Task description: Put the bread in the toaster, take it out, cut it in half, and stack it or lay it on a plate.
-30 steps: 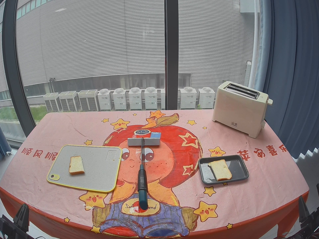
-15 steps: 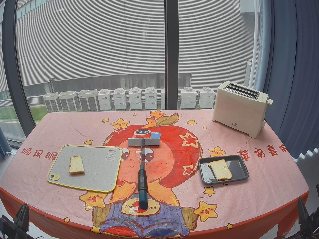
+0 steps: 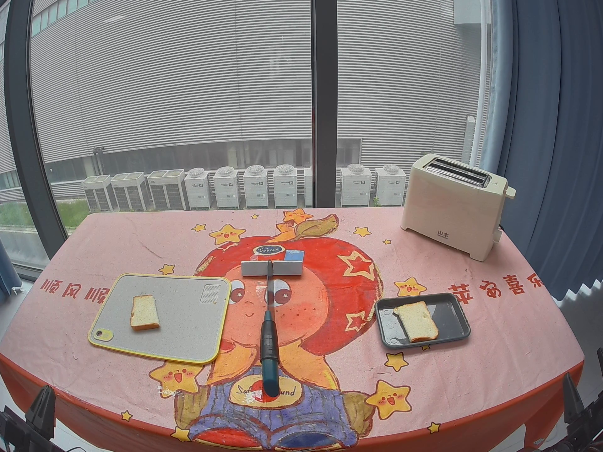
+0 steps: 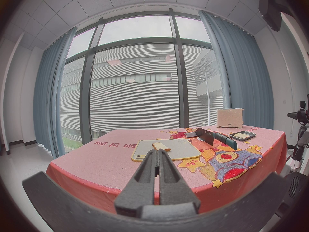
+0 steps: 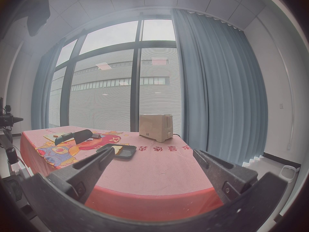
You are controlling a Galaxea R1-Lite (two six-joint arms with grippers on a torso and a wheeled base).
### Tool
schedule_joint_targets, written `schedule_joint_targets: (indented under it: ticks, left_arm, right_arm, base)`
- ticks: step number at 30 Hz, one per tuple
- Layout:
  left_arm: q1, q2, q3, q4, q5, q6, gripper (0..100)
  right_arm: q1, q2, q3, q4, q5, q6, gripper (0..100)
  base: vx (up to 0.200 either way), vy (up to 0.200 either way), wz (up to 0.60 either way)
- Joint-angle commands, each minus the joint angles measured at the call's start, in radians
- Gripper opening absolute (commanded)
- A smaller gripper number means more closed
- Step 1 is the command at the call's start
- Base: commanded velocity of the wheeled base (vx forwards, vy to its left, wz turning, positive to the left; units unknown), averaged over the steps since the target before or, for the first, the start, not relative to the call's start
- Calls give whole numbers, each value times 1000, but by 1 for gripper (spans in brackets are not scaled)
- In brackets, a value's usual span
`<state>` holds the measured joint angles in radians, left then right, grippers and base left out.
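One half slice of bread [image 3: 144,312] lies on the grey cutting board [image 3: 182,331] at the table's left. Another piece of bread [image 3: 416,321] rests in the dark tray [image 3: 452,315] on the right. The cream toaster [image 3: 455,204] stands at the far right with empty slots. A knife [image 3: 269,328] with a teal handle leans on a small rack [image 3: 272,267] at mid-table. My left gripper [image 4: 156,169] is shut, held off the table's near left edge. My right gripper [image 5: 154,168] is open, off the near right edge.
The patterned pink tablecloth [image 3: 314,359] covers the table up to the window. Blue curtains [image 3: 553,127] hang on the right beside the toaster. Bare cloth lies between board, knife and tray.
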<state>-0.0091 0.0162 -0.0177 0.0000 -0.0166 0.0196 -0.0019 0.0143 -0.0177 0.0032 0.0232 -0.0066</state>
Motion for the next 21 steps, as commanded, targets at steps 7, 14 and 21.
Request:
schedule_joint_targets:
  ticks: [7,14,21]
  left_arm:
    - [0,-16,18,-6,0,5,0]
    - [0,-16,18,-5,0,11,100]
    - [0,-16,18,-6,0,0,100]
  right_arm:
    - [0,-14,18,0,0,-1,100]
    - [0,-14,18,0,0,-1,100]
    - [0,-14,18,0,0,-1,100]
  base:
    - [0,0,0]
    - [0,0,0]
    - [0,0,0]
